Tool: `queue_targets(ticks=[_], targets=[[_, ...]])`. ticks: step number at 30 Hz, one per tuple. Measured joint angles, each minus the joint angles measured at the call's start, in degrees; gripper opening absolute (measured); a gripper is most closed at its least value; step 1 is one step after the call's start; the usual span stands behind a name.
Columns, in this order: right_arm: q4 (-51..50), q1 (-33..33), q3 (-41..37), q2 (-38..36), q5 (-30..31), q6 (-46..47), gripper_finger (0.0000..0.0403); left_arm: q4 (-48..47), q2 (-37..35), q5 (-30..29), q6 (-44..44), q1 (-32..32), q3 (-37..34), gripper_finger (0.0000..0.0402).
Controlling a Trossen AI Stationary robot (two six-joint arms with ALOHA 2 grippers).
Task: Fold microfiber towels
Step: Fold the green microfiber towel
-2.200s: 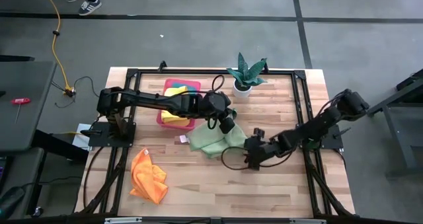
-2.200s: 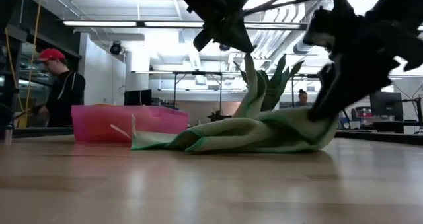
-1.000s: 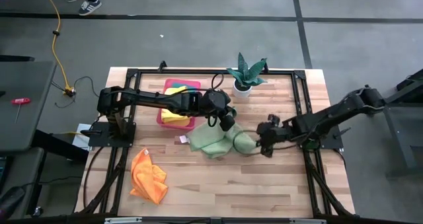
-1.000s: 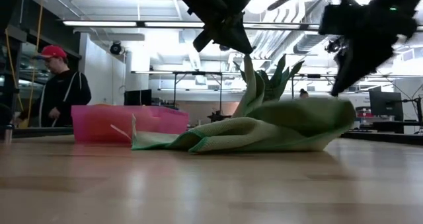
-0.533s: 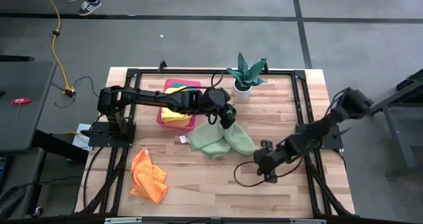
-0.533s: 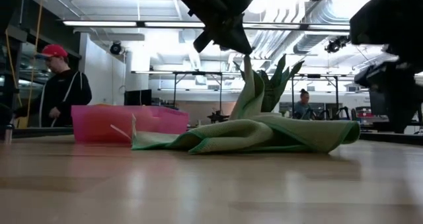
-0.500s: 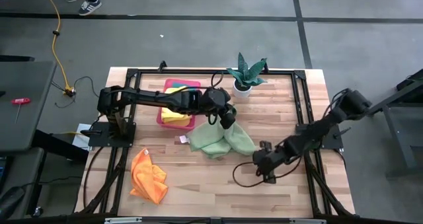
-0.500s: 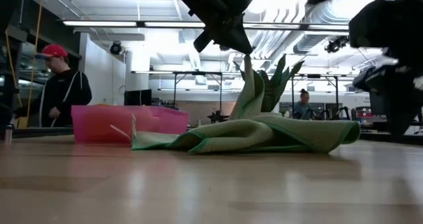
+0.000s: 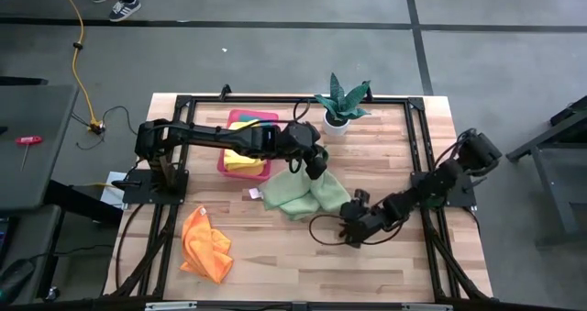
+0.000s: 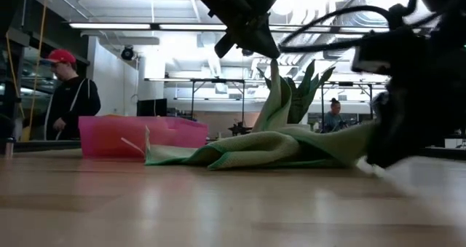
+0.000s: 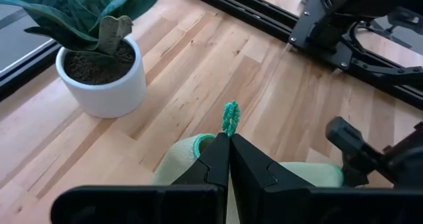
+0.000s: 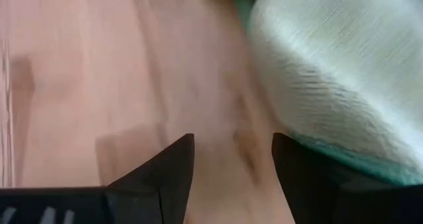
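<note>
A light green towel [image 9: 303, 194] with a teal hem lies crumpled at the table's middle; one part of it rises in a peak [image 10: 274, 94] to my left gripper [image 9: 315, 167], which is shut on it. My right gripper [image 9: 353, 221] is open and low over the table at the towel's near right edge [image 12: 330, 72]. An orange towel [image 9: 206, 245] lies bunched at the near left. Yellow towels [image 9: 243, 160] lie in the pink tray [image 9: 223, 164]. A teal towel shows there too. My left gripper pinches a hemmed tip of the green towel between its two shut fingers; the teal hem [image 11: 230, 118] sticks out past the fingertips. The fingers come from above, pointing down. The held part is lifted, and the rest of the towel lies on the table. My right gripper has one finger [image 12: 301, 164] right beside the towel's teal edge; I cannot tell whether it touches.
A potted plant [image 9: 341, 102] in a white pot stands at the far edge, just behind the towel. A small tag-like scrap [image 9: 253, 193] lies left of the towel. Bare wood shows at the near middle and the right. A person [image 10: 69, 94] stands beyond the table.
My right gripper has gone from above the towel's right fold toward the near edge and down, then back toward the towel's near right edge. The towel's right part, bulging up a second ago, has sunk flatter onto the table.
</note>
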Motion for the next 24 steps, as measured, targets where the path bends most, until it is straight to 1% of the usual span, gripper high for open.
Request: queue_targets(ticks=[8,13,16,19,24], targets=[[-0.4,-2.5,2.6,-1.2,6.5,-3.9,0.0197,0.0,0.0,0.3,-0.1,0.0,0.0,0.0],[-0.3,-4.8,5.3,-2.1,7.5,-10.6,0.0197,0.0,0.0,0.7,-0.1,0.0,0.0,0.0],[-2.7,-6.4,6.6,-2.9,9.6,-14.3,0.0197,-0.1,0.0,0.7,-0.1,0.0,0.0,0.0],[-5.6,-8.0,6.9,-4.7,13.5,-16.0,0.0197,-0.1,0.0,1.6,-0.1,0.0,0.0,0.0],[-10.7,-11.0,7.2,-8.8,19.1,-15.7,0.0197,-0.5,0.0,1.6,0.0,-0.1,0.0,0.0]])
